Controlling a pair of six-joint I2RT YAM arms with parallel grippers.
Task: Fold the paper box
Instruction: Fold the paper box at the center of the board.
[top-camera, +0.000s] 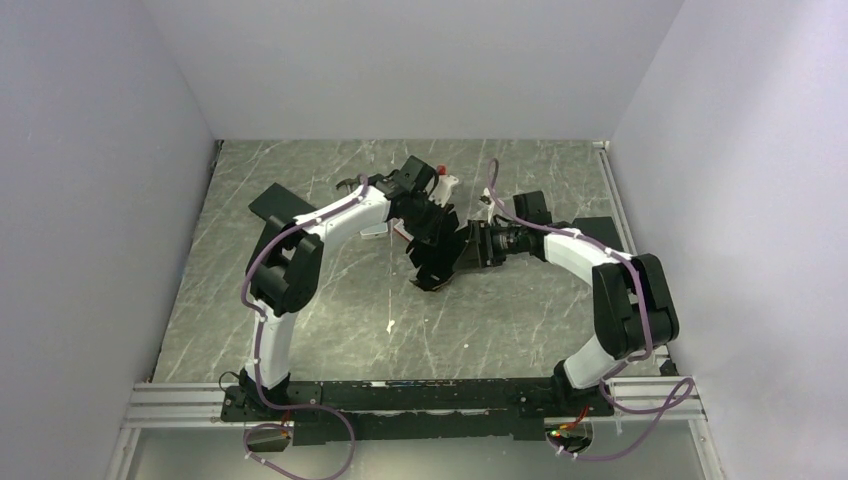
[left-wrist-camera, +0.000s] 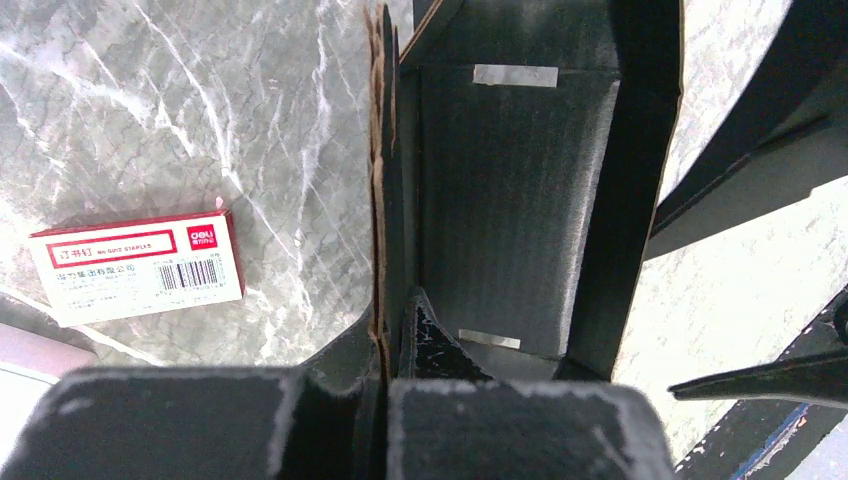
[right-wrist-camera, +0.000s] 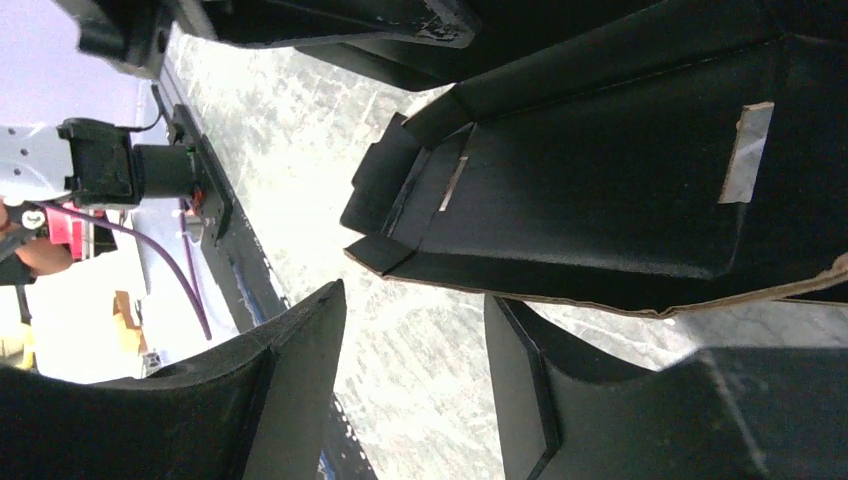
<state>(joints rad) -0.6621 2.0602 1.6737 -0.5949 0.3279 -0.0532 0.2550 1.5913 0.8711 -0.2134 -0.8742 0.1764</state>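
The paper box (top-camera: 437, 255) is a black die-cut cardboard shell, partly folded and held tilted above the middle of the table. My left gripper (left-wrist-camera: 390, 340) is shut on one of its side walls, whose brown cut edge (left-wrist-camera: 378, 180) runs up from between the fingers. The inner panel (left-wrist-camera: 515, 200) carries two pale tape strips. My right gripper (right-wrist-camera: 415, 310) stands open just below the box's lower edge (right-wrist-camera: 600, 290), with only the table showing between its fingers. In the top view the right gripper (top-camera: 476, 246) sits against the box's right side.
A red and white staples box (left-wrist-camera: 135, 265) lies on the marble table left of the held wall. Plain black slabs lie at the back left (top-camera: 280, 205) and back right (top-camera: 531, 207). A small white scrap (top-camera: 390, 325) lies nearer the front.
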